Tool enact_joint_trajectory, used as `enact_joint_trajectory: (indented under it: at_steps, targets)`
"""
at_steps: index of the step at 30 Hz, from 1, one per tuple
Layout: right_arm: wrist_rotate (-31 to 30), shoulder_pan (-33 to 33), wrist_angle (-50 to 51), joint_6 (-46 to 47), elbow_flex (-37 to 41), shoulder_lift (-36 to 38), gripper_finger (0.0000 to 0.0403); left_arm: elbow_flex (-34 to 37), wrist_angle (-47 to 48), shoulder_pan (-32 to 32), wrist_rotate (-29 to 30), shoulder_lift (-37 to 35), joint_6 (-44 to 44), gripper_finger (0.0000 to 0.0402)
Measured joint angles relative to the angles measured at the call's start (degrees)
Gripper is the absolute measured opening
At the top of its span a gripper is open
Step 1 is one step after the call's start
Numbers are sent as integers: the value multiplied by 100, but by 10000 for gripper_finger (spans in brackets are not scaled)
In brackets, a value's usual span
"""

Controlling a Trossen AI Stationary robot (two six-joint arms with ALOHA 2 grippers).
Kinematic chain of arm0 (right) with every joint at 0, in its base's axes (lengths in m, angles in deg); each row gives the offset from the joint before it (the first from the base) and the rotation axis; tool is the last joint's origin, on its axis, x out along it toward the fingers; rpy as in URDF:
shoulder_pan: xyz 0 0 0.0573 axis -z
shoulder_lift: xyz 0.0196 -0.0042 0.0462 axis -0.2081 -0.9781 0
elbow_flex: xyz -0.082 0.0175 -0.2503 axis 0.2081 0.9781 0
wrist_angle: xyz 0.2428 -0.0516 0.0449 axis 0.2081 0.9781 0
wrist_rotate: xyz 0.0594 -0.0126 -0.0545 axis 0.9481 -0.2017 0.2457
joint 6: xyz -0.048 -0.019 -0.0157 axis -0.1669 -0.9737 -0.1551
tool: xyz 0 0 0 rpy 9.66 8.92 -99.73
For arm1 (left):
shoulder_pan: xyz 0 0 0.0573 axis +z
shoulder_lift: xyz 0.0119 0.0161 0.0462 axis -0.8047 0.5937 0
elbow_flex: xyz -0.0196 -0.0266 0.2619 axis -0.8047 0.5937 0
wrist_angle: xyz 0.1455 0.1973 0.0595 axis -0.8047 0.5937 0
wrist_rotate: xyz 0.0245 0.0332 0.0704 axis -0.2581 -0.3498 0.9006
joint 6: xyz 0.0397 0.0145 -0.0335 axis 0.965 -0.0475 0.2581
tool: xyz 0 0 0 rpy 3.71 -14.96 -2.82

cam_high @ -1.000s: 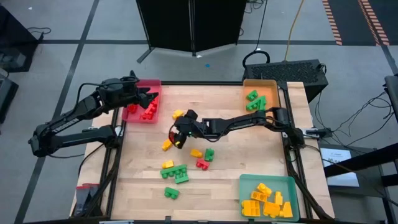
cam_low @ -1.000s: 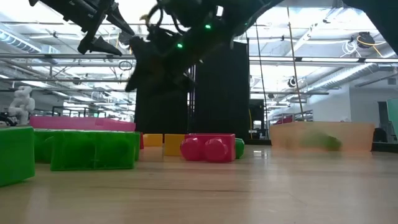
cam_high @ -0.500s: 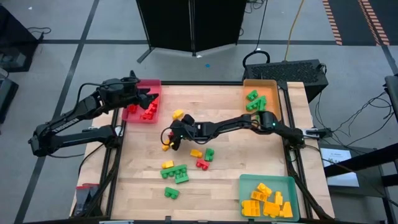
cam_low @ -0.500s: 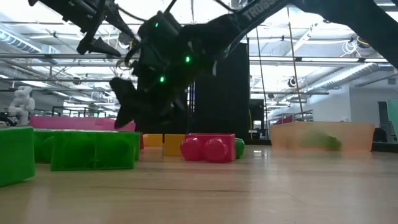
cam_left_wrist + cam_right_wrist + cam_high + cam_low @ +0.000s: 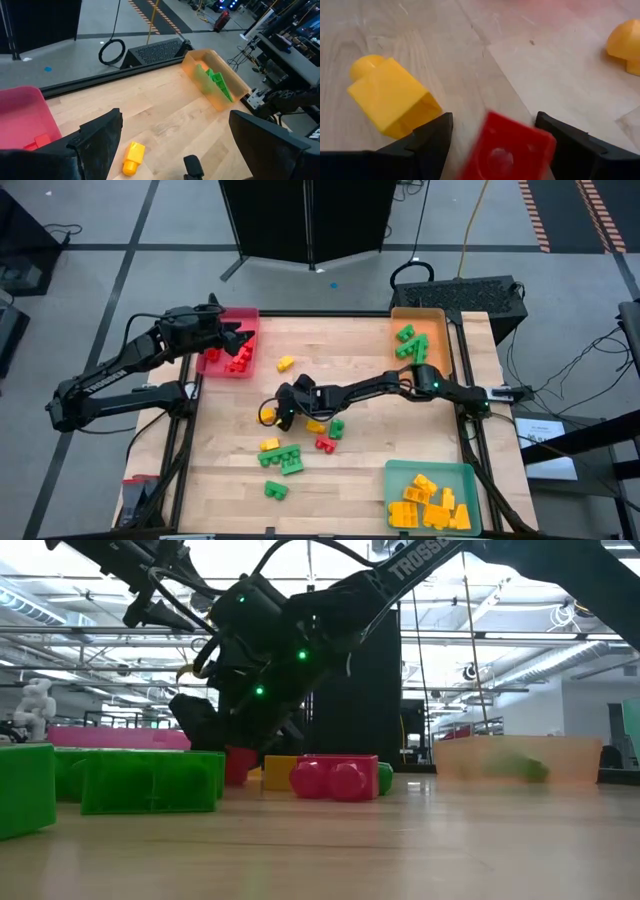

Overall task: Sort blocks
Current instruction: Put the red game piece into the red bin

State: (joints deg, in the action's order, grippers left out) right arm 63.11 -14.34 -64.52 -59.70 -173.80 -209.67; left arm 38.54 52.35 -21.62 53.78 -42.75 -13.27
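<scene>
- Right gripper (image 5: 283, 412) low over table centre, fingers spread, red block (image 5: 507, 147) lying between them, not yet pinched; yellow block (image 5: 390, 97) just beside.
- Approx. nine blocks still loose mid-table (image 5: 290, 462); teal tray (image 5: 470, 475) holds yellows, orange tray (image 5: 440, 320) greens, red tray (image 5: 245, 315) reds.
- Left gripper (image 5: 238, 338) spread, empty, over red tray.
- Open room toward far edge; near cluster tight.

Grey tiled floor (image 5: 90, 240) surrounds the wooden tabletop (image 5: 360, 350). Behind the tabletop stands a black cabinet (image 5: 305, 220); striped tape (image 5: 535, 210) marks the floor beyond.
</scene>
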Motion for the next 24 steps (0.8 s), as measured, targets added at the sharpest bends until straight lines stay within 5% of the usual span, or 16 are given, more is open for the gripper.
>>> enact_joint_trajectory:
  at_steps: [4,13,21,24]
  targets:
    - [55,6,136,78,-4,-2,249,0,-2,-2,1,0,2,367]
    - [39,-39,382,371,2,21,115,0,0,-2,1,0,-26,367]
    - [299,13,412,-73,62,733,114,0,-101,-2,-1,0,-31,367]
    - [-82,148,160,-310,34,1276,114,0,-271,0,1,0,-32,367]
